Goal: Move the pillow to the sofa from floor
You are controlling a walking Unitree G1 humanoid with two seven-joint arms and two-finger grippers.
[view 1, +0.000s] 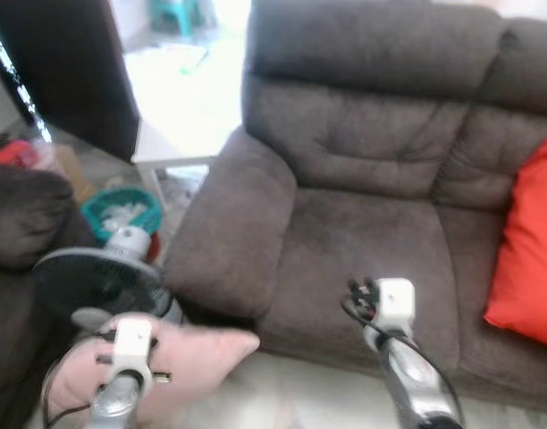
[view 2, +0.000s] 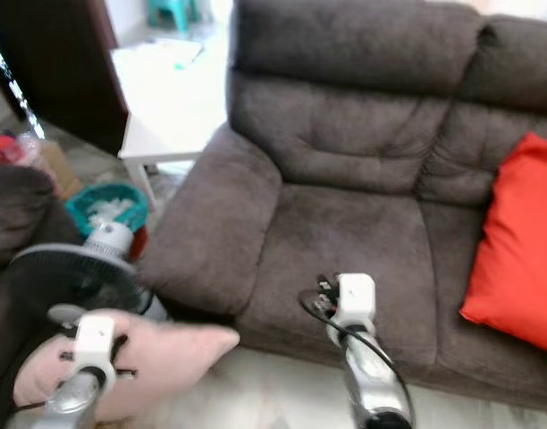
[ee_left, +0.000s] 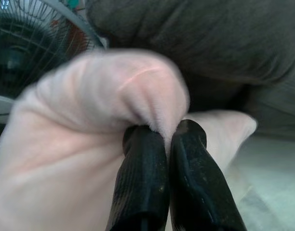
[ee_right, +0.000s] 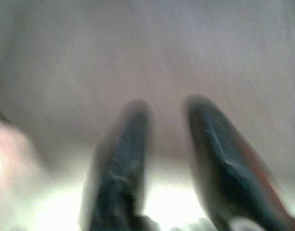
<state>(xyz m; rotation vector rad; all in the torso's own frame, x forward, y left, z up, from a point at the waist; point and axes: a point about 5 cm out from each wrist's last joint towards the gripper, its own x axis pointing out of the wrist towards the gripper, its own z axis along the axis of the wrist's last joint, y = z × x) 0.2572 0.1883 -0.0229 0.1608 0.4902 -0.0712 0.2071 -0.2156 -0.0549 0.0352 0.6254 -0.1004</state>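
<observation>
Gripping a fold of the pale pink pillow (ee_left: 89,120) between its two black fingers (ee_left: 142,192), the left tool (ee_left: 164,139) holds the cushion low in front of the brown sofa (view 1: 363,241), near the sofa's left armrest (view 1: 229,241) and above the light floor (view 1: 300,402). The pillow bunches up around the pinch, one corner pointing toward the sofa's front edge. The right tool (ee_right: 164,125) hangs before the seat cushion (view 2: 345,241) with its fingers apart and nothing between them. An orange-red pillow (view 1: 528,250) leans against the backrest at the right end of the sofa. Beside the armrest stands a dark fan (view 1: 95,277), with a teal basket (view 1: 122,210) of white items just behind it. A white tabletop (view 1: 180,107) sits farther back, next to a dark panel (view 1: 72,63), and another dark upholstered seat (view 1: 19,214) fills the room's left edge.
</observation>
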